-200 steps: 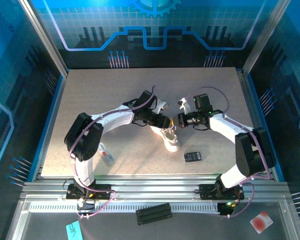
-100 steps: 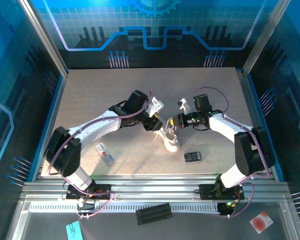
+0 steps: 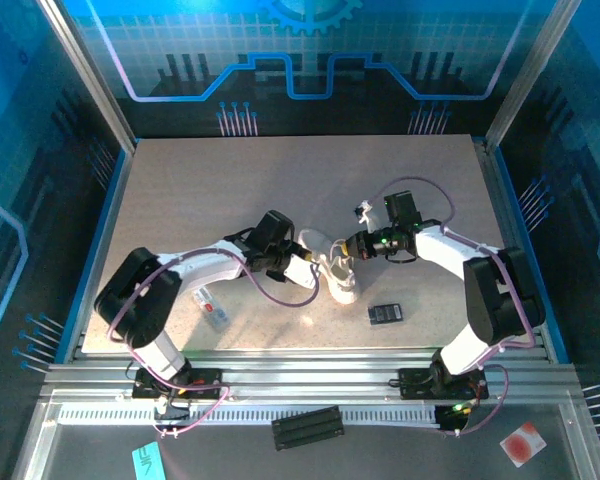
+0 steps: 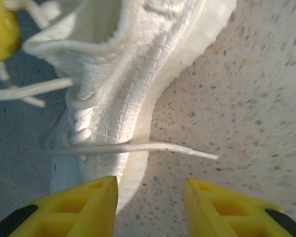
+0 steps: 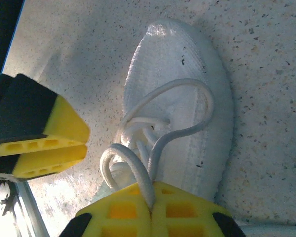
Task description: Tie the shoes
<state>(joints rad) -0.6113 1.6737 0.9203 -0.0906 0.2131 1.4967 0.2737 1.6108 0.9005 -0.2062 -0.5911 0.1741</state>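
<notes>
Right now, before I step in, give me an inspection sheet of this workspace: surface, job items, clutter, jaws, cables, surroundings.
Surface: speckled beige table, no spill seen.
Job's things: one white sneaker mid-table, laces loose; a lace end trails over its sole onto the table.
Clutter: small black rectangle on the right arm's side; white tag by the left arm.
Grippers: left gripper jaws open, empty, beside the sole; right gripper jaws shut on a lace loop.
Cables: purple cable loops out from the left arm near the sneaker; no snag seen.
Surroundings: blue enclosure walls; aluminium rail at the near edge.
</notes>
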